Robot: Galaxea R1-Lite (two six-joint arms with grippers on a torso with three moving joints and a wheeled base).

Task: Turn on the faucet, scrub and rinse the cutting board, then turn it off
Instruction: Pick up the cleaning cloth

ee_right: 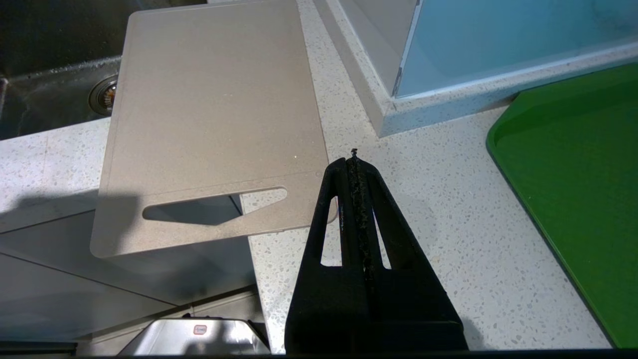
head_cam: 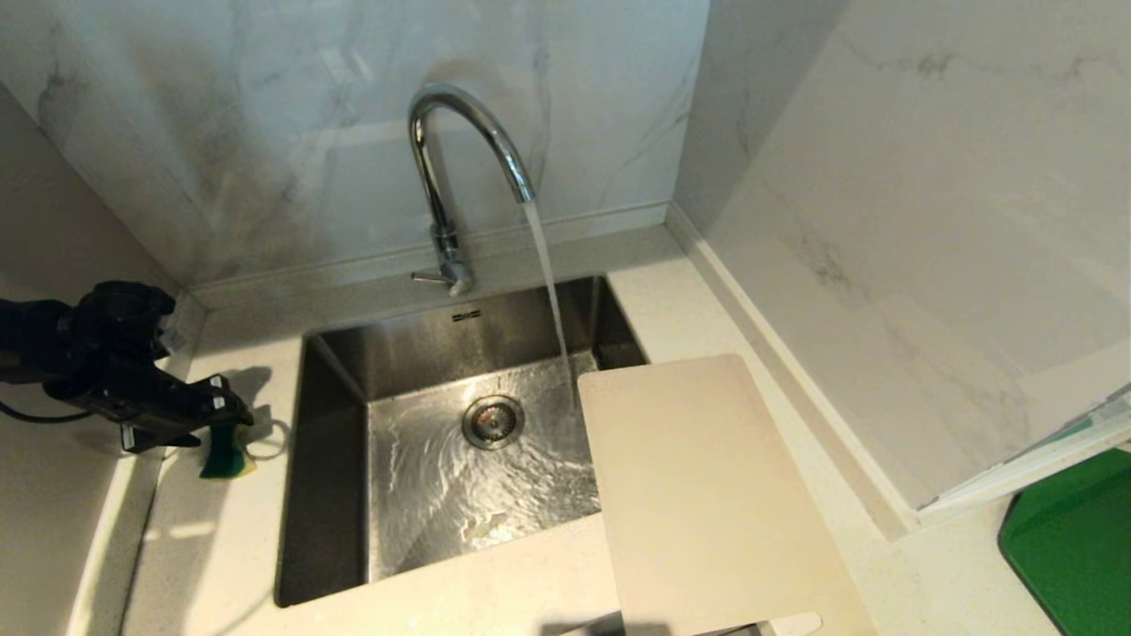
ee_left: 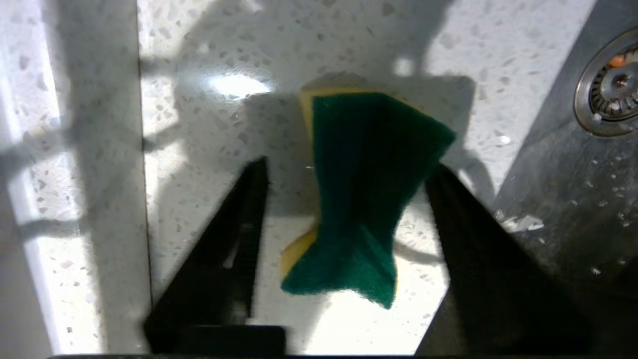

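The chrome faucet [head_cam: 459,150] runs, and its stream [head_cam: 550,283] falls into the sink [head_cam: 336,459] just left of the cutting board's far end. The cream cutting board [head_cam: 707,495] lies on the counter right of the sink, one long edge overhanging the basin, its handle slot [ee_right: 214,207] at the near end. Left of the sink, my left gripper [head_cam: 231,417] hangs over a green and yellow sponge [head_cam: 225,455] on the counter. In the left wrist view the left gripper [ee_left: 347,167] is open astride the sponge [ee_left: 364,189]; one finger touches its corner, the other stands clear. My right gripper [ee_right: 354,157] is shut and empty beside the board's near corner.
The faucet's side lever [head_cam: 428,277] points left at its base. Water ripples round the sink drain [head_cam: 492,421]. A bright green board [head_cam: 1078,539] lies at the far right, behind a marble wall corner [head_cam: 884,512]. A raised ledge runs along the counter's left side [head_cam: 106,548].
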